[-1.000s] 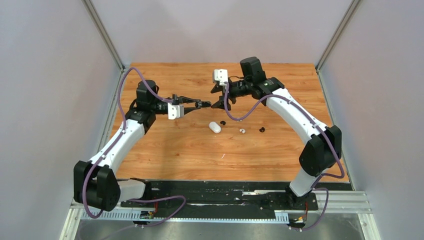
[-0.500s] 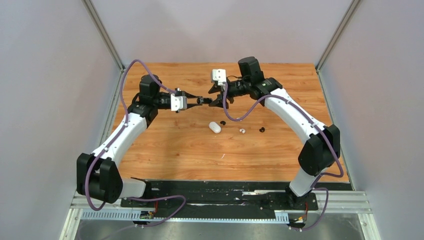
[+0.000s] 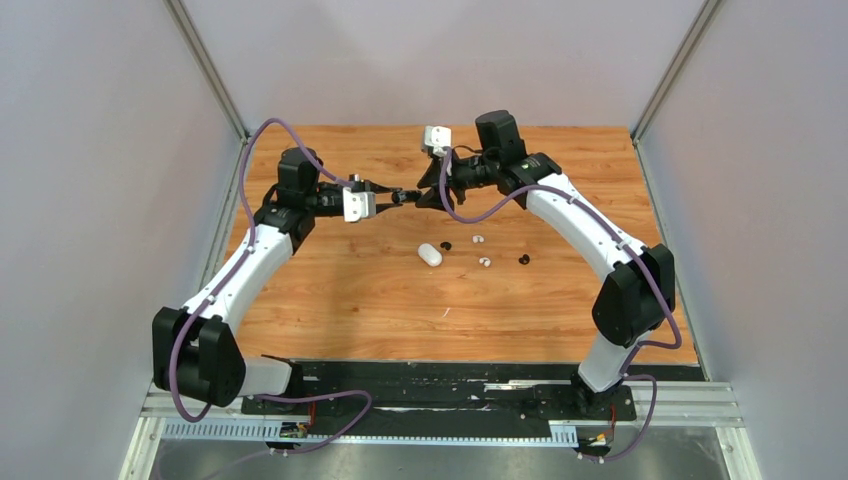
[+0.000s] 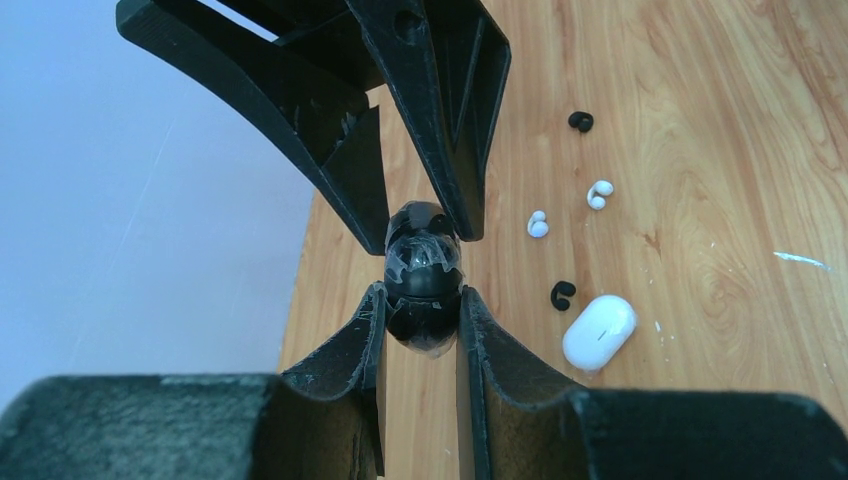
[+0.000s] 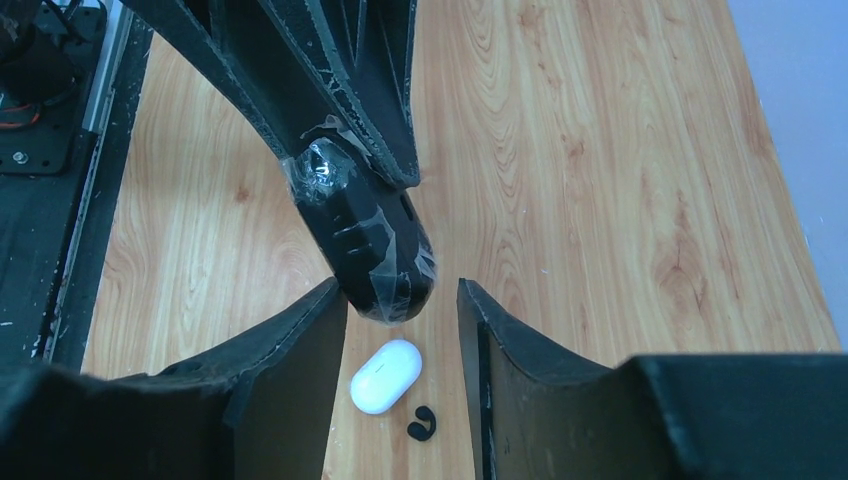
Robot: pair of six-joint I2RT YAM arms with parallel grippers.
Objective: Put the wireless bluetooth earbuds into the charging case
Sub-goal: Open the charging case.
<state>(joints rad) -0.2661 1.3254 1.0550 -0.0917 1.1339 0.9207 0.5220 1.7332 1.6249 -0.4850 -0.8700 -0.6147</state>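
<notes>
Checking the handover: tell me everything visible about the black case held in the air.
The black charging case is a glossy, pebble-shaped shell wrapped in wrinkled clear tape. It hangs above the table, pinched at one end by the left end effector; the right end effector straddles its free end, a gap showing on one side.

Wood-grain table point(image 3: 350, 300) w/ pale lilac walls point(image 3: 100, 150).

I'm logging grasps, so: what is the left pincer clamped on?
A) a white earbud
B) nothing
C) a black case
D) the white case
C: the left wrist view shows the black case squeezed in the left pincer, while the white case lies on the table.
</notes>
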